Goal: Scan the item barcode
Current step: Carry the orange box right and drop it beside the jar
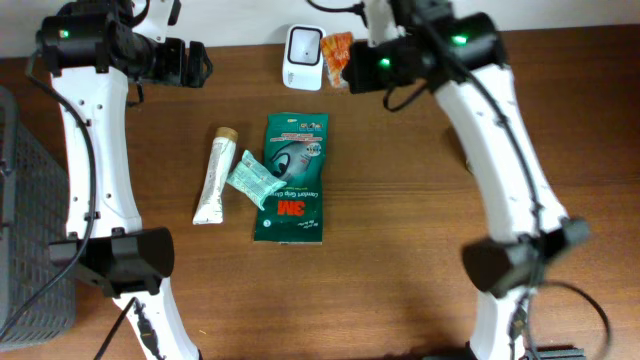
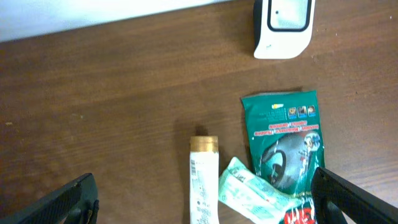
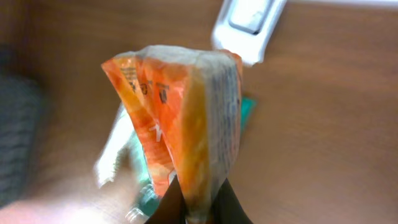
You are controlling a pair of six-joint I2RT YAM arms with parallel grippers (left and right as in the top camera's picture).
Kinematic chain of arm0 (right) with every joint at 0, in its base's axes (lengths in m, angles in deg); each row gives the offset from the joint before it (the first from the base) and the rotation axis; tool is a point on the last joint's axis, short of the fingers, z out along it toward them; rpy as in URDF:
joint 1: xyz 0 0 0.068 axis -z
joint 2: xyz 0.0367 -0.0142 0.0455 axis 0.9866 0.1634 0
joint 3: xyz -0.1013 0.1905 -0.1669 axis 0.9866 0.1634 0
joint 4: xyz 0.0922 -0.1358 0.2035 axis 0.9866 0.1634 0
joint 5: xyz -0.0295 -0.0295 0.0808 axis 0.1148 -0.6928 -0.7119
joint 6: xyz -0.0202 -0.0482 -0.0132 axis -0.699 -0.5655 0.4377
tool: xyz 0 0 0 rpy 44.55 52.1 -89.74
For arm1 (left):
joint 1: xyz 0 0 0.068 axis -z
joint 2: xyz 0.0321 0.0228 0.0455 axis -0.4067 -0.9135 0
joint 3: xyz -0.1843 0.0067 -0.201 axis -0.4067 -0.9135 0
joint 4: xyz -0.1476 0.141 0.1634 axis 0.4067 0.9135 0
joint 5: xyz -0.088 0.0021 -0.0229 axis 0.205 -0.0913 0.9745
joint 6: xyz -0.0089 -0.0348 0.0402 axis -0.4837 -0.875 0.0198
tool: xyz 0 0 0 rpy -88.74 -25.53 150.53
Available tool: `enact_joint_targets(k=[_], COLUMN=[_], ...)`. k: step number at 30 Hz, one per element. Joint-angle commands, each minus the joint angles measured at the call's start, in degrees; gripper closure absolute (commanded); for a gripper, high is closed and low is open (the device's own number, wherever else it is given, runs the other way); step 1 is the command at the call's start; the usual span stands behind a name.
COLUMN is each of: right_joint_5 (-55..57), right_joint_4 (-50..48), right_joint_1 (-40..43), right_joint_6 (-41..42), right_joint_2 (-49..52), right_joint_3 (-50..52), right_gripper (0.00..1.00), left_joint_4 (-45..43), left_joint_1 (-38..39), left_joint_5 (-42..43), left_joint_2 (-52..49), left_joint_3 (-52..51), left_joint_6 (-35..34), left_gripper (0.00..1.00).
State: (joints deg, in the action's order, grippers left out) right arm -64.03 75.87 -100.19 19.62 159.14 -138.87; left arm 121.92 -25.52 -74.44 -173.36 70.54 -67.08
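**Item:** orange packet (image 3: 180,118), pinched at its lower edge by the right end effector (image 3: 198,208), whose jaws are closed on it. It is lifted just beside the white scanner (image 1: 302,57), probably to show its barcode to the window.

**Left end effector** (image 1: 195,62): spread wide, holding nothing, apparently parked out of the way.

**Beneath it:** tube (image 1: 215,178), sachet (image 1: 255,180) and green packet (image 1: 290,175).

**Surface:** brown wooden tabletop (image 1: 400,200), with a pale wall beyond.

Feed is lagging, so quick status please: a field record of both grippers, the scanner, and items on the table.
right gripper: shut on orange packet, close beside scanner
left gripper: open, holding nothing
scanner: white, at far edge of table
on table: green pack, pale sachet overlapping it, white tube to its side
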Motion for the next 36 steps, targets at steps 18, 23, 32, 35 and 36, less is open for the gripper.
enact_joint_targets(k=[18, 23, 32, 35, 36], right_joint_5=[36.85, 35.47, 17.81, 9.16, 6.25], right_joint_4=[-41.79, -41.68, -28.09, -16.24, -11.02], right_joint_1=[-7.02, -7.02, -2.51, 1.09, 2.80], right_joint_6=[-34.64, -33.64, -15.45, -7.10, -3.23], right_joint_2=[32.30, 31.58, 18.21, 13.14, 11.50], right_joint_3=[-5.46, -5.53, -5.53, -5.53, -5.53], right_gripper=[0.96, 0.96, 0.96, 0.96, 0.96], left_joint_4=[-0.04, -0.04, -0.04, -0.04, -0.04], left_joint_1=[-0.15, -0.15, -0.15, -0.15, -0.15], left_joint_5=[0.63, 0.63, 0.63, 0.63, 0.63], left_joint_2=[1.01, 1.01, 1.01, 1.01, 1.01], left_joint_3=[0.68, 0.68, 0.68, 0.68, 0.68], left_joint_6=[0.52, 0.55, 0.52, 0.55, 0.52], left_gripper=[0.01, 0.01, 0.01, 0.01, 0.01])
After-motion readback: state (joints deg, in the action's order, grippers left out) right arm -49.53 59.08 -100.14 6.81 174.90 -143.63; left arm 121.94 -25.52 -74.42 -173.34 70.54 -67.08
